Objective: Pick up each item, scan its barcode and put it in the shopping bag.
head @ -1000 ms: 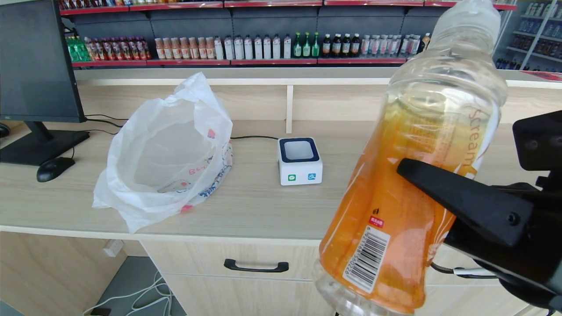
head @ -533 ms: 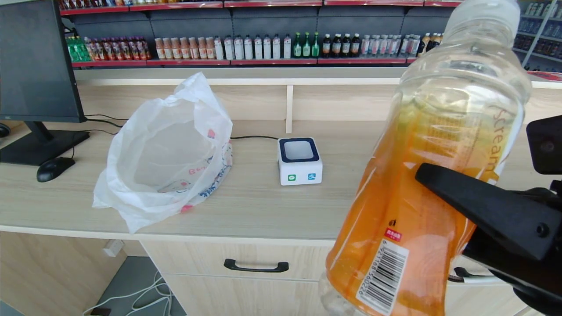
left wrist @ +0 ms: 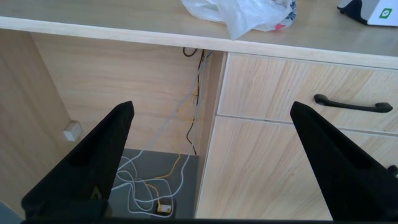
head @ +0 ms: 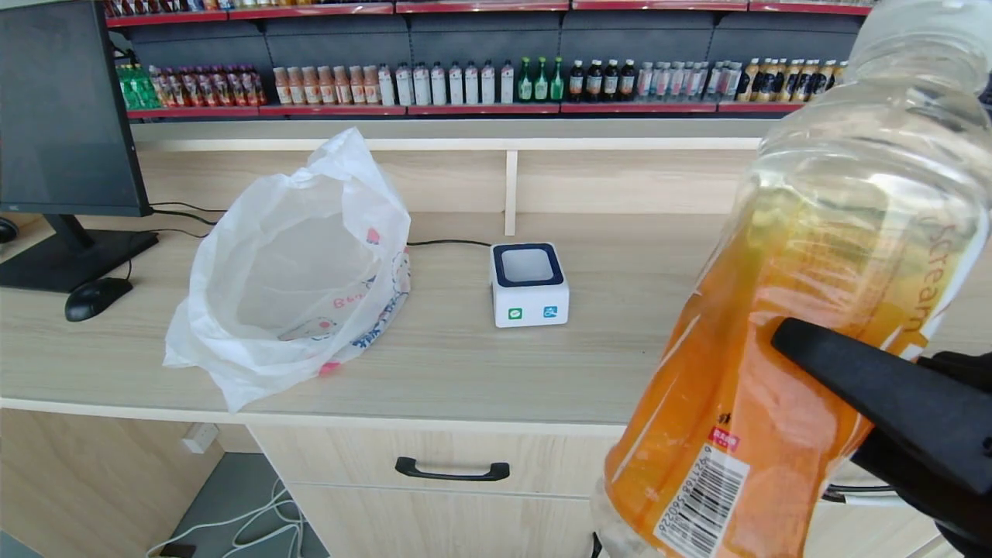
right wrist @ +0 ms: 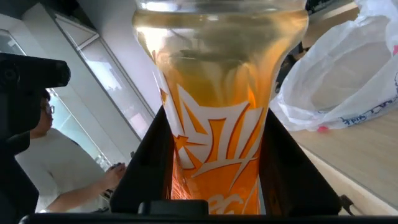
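1. Bottle [head: 814,310]: clear plastic, orange drink, part full. Held in air close to head cam, on robot's R side, tilted w/ neck up. Barcode [head: 701,500] low on the side, facing cam. Well apart from scanner.
2. R pincer [right wrist: 217,180]: black fingers clamped on bottle's waist, one each side.
3. L pincer [left wrist: 211,155]: fingers wide apart, nothing between; sits above tabletop height, facing the drawer front.
4. Shopping bag [head: 298,271]: white plastic, mouth open, on tabletop [head: 465,364], L of scanner.
5. Scanner [head: 529,284]: small white box, dark-framed window on top, mid-tabletop, cabled.
6. Misc: monitor [head: 66,108] and mouse [head: 97,297] at far L; drawer handle [head: 452,470]; drinks shelf [head: 465,81] behind.
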`<state>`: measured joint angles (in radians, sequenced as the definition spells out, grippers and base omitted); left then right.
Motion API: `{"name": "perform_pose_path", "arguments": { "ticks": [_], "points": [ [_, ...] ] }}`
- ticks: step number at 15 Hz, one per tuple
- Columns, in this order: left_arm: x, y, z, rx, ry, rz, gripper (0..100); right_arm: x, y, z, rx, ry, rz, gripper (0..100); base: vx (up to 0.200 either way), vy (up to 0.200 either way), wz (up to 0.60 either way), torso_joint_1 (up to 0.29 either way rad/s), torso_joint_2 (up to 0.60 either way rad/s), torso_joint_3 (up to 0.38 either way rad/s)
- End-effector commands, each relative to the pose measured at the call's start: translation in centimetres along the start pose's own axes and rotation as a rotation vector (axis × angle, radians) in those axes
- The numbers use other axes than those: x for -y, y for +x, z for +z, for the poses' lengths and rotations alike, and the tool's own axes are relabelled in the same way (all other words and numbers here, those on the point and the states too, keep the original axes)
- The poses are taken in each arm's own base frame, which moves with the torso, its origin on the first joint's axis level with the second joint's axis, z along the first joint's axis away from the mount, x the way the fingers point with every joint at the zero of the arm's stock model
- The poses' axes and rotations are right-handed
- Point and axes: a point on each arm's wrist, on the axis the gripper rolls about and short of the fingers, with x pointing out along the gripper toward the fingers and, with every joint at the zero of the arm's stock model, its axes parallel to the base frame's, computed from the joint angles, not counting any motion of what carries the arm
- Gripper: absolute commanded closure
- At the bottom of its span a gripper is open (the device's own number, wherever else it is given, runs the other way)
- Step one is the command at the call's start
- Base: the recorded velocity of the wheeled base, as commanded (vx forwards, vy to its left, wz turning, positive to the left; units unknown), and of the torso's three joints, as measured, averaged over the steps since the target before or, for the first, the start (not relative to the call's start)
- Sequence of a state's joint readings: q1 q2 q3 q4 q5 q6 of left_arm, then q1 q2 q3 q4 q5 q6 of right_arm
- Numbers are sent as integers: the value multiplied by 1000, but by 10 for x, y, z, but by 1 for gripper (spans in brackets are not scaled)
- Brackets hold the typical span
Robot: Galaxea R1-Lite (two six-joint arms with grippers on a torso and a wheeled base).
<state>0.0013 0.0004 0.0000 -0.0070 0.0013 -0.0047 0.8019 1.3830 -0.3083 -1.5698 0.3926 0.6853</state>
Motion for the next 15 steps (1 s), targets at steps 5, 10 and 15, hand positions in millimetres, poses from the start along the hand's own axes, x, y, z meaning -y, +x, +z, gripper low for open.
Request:
{"name": "perform_pose_path", "arguments": {
  "ticks": [5,10,15],
  "points": [
    [0,0,0,1,0,1,0,54,-12,13,15,-290,-255,100,0,0,0,0,0,0],
    [0,0,0,1,0,1,0,93,-26,14,-11,-568,-522,100,0,0,0,0,0,0],
    [0,0,0,0,0,-1,0,112,-13,30,110,-692,-736,100,0,0,0,0,0,0]
  ]
}}
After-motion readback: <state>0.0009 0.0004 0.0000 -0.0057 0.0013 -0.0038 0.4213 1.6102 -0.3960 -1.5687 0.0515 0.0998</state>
